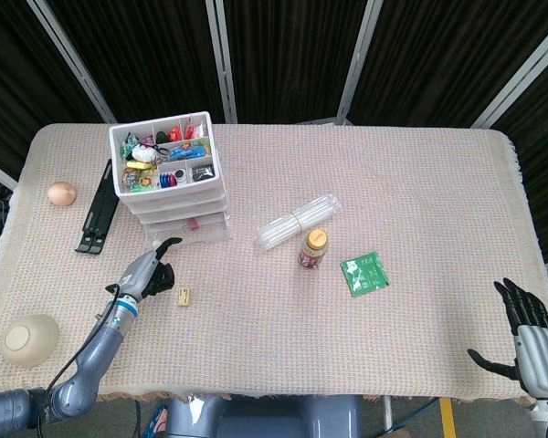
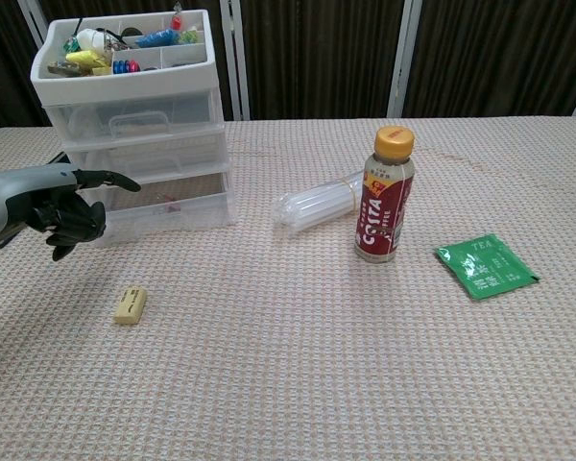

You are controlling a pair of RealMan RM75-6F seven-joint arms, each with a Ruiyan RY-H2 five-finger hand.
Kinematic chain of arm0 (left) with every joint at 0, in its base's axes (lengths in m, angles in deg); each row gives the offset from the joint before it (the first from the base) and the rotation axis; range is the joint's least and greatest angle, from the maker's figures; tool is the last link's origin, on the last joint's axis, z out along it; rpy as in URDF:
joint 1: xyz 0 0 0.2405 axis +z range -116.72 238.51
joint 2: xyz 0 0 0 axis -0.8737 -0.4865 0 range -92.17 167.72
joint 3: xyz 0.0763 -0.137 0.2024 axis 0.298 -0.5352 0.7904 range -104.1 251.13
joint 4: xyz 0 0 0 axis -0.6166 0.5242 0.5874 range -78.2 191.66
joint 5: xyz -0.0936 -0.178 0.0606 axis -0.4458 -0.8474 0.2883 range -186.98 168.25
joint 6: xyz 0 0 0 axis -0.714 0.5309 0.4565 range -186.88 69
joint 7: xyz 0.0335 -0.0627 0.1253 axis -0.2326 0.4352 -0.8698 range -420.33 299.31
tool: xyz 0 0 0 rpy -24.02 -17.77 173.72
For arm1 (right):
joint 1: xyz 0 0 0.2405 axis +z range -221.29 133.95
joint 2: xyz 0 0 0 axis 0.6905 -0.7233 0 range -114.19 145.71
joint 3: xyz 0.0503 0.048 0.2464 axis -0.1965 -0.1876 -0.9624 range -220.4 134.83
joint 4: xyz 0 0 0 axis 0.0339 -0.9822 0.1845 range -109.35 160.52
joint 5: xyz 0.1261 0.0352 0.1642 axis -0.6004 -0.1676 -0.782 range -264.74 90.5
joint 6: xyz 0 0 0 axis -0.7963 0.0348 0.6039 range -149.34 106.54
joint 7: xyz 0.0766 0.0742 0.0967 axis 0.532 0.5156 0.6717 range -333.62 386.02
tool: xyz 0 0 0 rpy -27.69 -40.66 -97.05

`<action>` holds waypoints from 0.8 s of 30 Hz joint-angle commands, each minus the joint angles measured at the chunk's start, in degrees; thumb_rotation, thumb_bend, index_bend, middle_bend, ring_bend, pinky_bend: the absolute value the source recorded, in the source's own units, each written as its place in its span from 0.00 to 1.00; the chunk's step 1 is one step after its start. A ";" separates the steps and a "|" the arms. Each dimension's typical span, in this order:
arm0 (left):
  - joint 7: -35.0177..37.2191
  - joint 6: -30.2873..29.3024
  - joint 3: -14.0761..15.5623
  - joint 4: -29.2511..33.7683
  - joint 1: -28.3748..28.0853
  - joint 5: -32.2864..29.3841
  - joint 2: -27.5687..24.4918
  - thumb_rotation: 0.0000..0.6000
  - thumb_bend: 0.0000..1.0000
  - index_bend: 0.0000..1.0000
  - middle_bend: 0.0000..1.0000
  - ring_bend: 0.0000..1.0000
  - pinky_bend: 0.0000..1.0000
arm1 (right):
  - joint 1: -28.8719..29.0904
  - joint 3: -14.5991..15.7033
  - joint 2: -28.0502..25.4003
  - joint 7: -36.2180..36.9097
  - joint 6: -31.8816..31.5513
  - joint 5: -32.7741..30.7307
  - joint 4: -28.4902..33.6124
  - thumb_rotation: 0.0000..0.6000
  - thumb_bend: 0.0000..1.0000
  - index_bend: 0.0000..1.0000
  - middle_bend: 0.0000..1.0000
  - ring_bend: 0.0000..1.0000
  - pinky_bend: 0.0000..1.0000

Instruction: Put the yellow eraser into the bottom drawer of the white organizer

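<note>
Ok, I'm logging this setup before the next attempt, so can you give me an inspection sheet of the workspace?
Surface: table under a beige woven cloth.
Job's things: yellow eraser lies flat on the cloth, unheld; white organizer with its bottom drawer pulled partly out.
Clutter: drink bottle, clear tube bundle, green tea packet, egg, black stand, bowl.
Hands: left hand raised, empty; right hand empty, at the table's edge.
Cables: black cable along the left forearm.
Surroundings: dark curtains.
</note>
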 commanded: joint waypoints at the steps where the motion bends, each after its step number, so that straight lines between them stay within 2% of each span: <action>1: -9.90 -3.88 1.59 0.67 -3.21 -4.57 -1.27 1.00 0.84 0.11 0.94 0.89 0.73 | 0.00 0.01 0.00 -0.01 0.03 -0.02 0.00 1.00 0.04 0.01 0.00 0.00 0.00; 8: -16.22 -2.79 0.47 -1.44 -7.39 -18.72 -1.00 1.00 0.84 0.12 0.94 0.89 0.73 | 0.02 0.00 0.12 -0.09 0.03 0.00 0.02 1.00 0.04 0.01 0.00 0.00 0.00; 19: -19.11 -2.17 0.99 -6.49 -10.02 -24.32 1.53 1.00 0.84 0.14 0.94 0.89 0.73 | 0.04 0.04 0.20 -0.17 0.07 0.06 -0.05 1.00 0.04 0.01 0.00 0.00 0.00; 22: -19.44 -1.87 1.32 -6.85 -10.27 -25.32 2.02 1.00 0.84 0.19 0.94 0.89 0.73 | 0.00 0.04 0.18 -0.16 0.01 0.06 -0.07 1.00 0.04 0.01 0.00 0.00 0.00; 24: -19.30 -1.76 1.41 -6.56 -10.24 -25.66 2.10 1.00 0.85 0.27 0.94 0.89 0.73 | -0.01 0.05 0.16 -0.14 0.00 0.08 -0.10 1.00 0.04 0.01 0.00 0.00 0.00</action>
